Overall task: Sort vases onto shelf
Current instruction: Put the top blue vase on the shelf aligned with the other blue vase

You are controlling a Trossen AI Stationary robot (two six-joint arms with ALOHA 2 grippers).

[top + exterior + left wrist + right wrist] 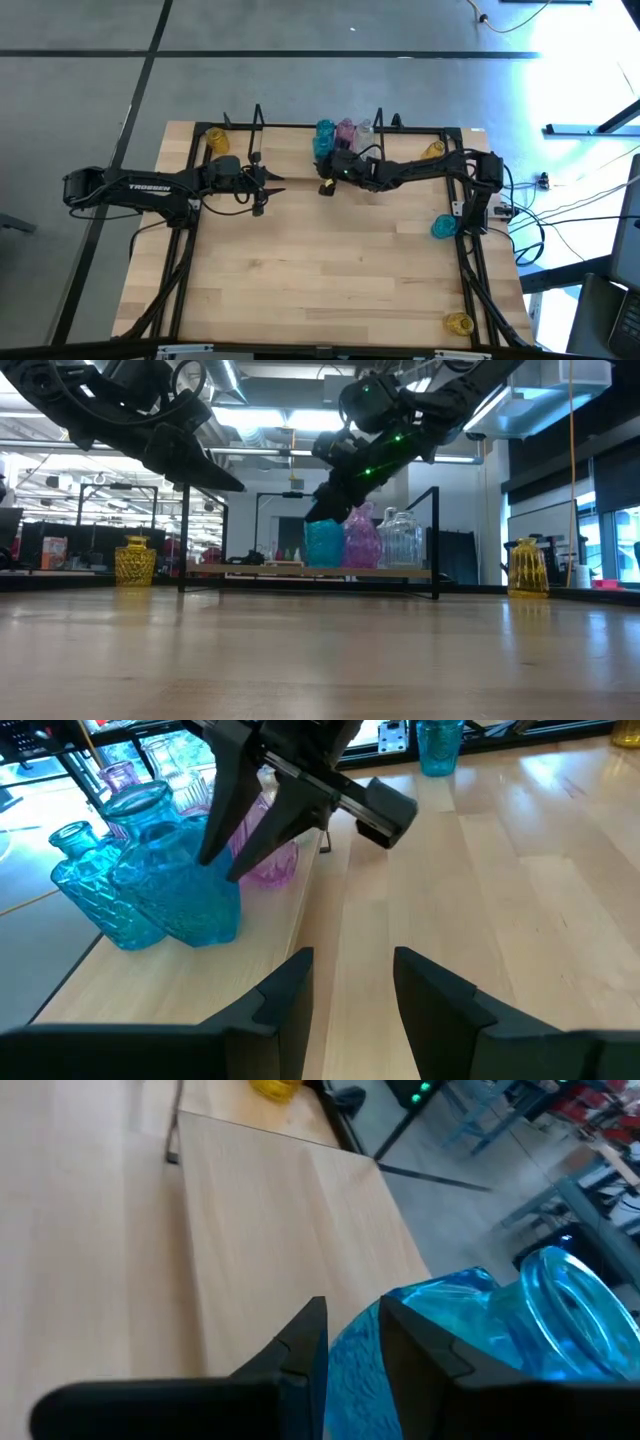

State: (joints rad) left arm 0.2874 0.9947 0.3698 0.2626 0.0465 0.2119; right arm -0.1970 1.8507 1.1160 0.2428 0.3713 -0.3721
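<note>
High: shelf [290, 140] along bench [320, 270] far edge, 2 teal vases [324, 138], pink, clear on it.
Low: right tool [322, 510] above teal.
Left wrist: left tool [350, 995] narrow, empty.
Right wrist: fingers beside teal vase, grip unclear.

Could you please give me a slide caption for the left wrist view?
Right end effector at teal vases on the shelf; left end effector open, empty.

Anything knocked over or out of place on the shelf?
Nothing stands out. On the light-wood shelf, the pink glass vase and clear glass vase stand upright; the right claw is beside a teal glass vase, also upright.
</note>
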